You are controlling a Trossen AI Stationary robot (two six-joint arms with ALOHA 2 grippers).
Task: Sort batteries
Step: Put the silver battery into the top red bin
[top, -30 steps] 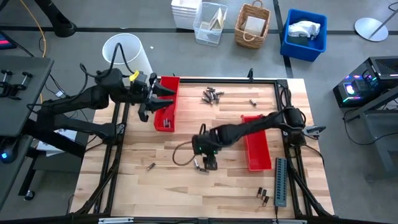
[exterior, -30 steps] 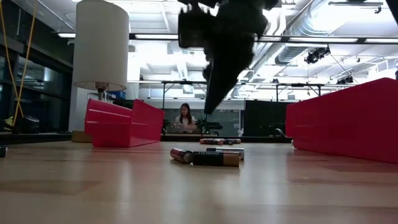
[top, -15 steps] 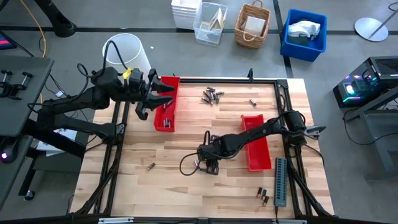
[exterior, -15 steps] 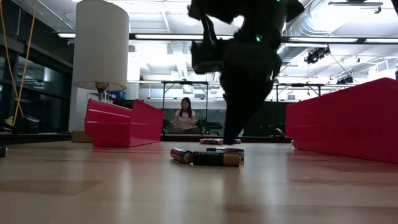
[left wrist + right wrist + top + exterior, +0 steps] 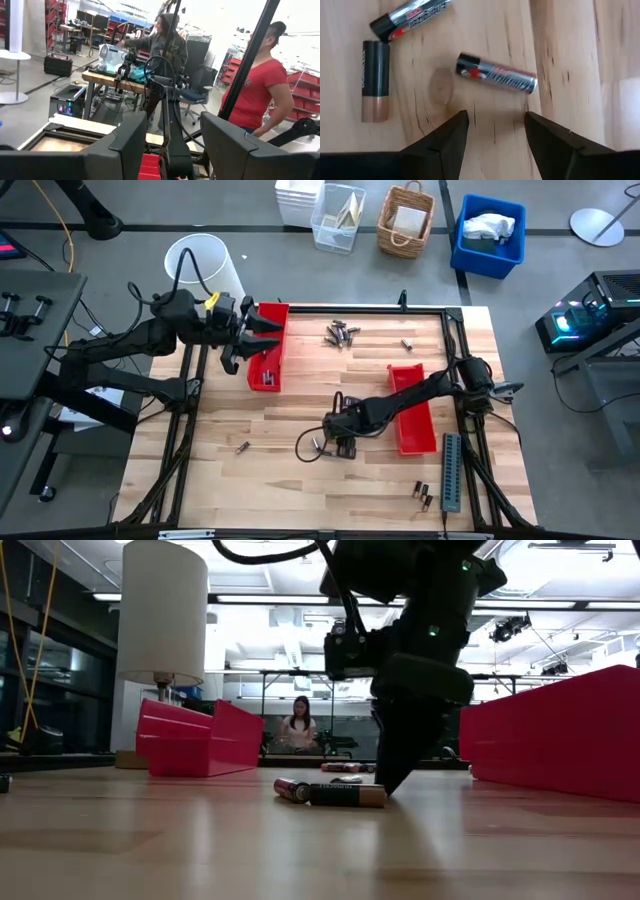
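Three batteries lie loose on the wooden table under my right gripper [image 5: 496,120]: a silver-and-black one [image 5: 496,73] just beyond the fingertips, a black-and-copper one [image 5: 375,80] and another silver-and-black one [image 5: 410,17]. The gripper points steeply down, open, its tips low over the table [image 5: 390,780] beside the batteries [image 5: 345,795]. In the high view it is at the table's middle [image 5: 338,444]. My left gripper [image 5: 255,340] hangs open and level above the left red tray [image 5: 268,345], with nothing between its fingers [image 5: 172,135].
A second red tray [image 5: 412,410] stands right of my right gripper. More batteries lie at the far edge [image 5: 341,333], [image 5: 407,344], near left [image 5: 242,447] and near right [image 5: 423,493]. A grey ridged strip [image 5: 452,472] lies at the right edge. People stand beyond the table [image 5: 260,95].
My right gripper has come down from well above the table to just over the three batteries, shifting a little toward the table's right edge and tipping more steeply downward. The battery just beyond the fingertips has shifted and turned; the other two have stayed where they were.
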